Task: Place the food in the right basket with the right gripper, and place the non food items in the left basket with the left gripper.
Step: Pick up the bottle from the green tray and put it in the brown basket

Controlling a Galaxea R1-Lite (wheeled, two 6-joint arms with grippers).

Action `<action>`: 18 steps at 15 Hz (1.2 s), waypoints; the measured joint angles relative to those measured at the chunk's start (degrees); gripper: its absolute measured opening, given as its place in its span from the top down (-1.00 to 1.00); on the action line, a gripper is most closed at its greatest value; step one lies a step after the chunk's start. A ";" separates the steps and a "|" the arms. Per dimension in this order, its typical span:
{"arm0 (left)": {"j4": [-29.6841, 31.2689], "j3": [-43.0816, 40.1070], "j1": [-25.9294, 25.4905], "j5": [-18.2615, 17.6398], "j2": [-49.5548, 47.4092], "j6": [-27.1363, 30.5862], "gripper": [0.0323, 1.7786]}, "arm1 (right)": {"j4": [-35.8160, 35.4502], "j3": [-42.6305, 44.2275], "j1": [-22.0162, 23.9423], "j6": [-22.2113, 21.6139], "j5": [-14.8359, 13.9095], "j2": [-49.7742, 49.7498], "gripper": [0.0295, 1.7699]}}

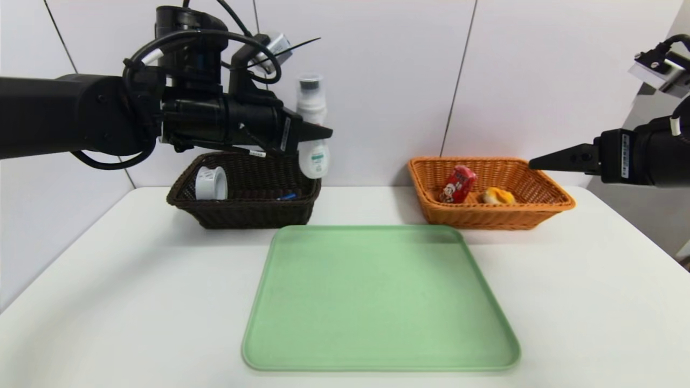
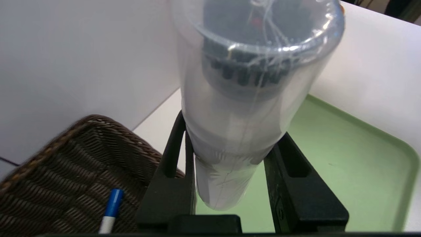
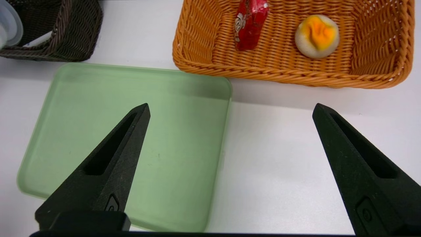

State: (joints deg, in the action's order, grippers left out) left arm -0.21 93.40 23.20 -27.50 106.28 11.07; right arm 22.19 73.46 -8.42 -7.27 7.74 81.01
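My left gripper clamps the white bottle between its jaws, dark basket below; my right gripper gapes empty.

Tray before baskets; left basket left, right basket right.

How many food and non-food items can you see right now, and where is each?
Food: 2, the carton and bun, both in the orange basket.
Non-food: 3, the roll and marker in the dark basket, the bottle in the left gripper.
Total: 5.
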 joint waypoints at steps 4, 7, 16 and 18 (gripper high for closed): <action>0.32 2.33 -5.49 0.11 3.36 0.01 0.35 | -0.04 -0.06 0.07 0.00 -0.04 0.13 -0.93; 4.67 2.79 -8.16 0.22 7.14 -0.21 0.35 | -0.13 0.05 0.11 0.13 -0.15 0.17 -0.93; 8.39 3.73 -9.92 0.05 16.37 -0.44 0.35 | -0.09 0.05 0.09 0.10 -0.48 0.44 -0.93; 8.41 4.28 -9.89 0.11 17.59 -0.41 0.34 | -0.06 -0.04 0.09 0.10 -0.48 0.48 -0.93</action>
State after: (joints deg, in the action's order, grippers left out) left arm 8.20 97.68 13.31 -27.39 123.87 10.65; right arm 22.13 73.42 -8.34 -7.17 7.27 81.48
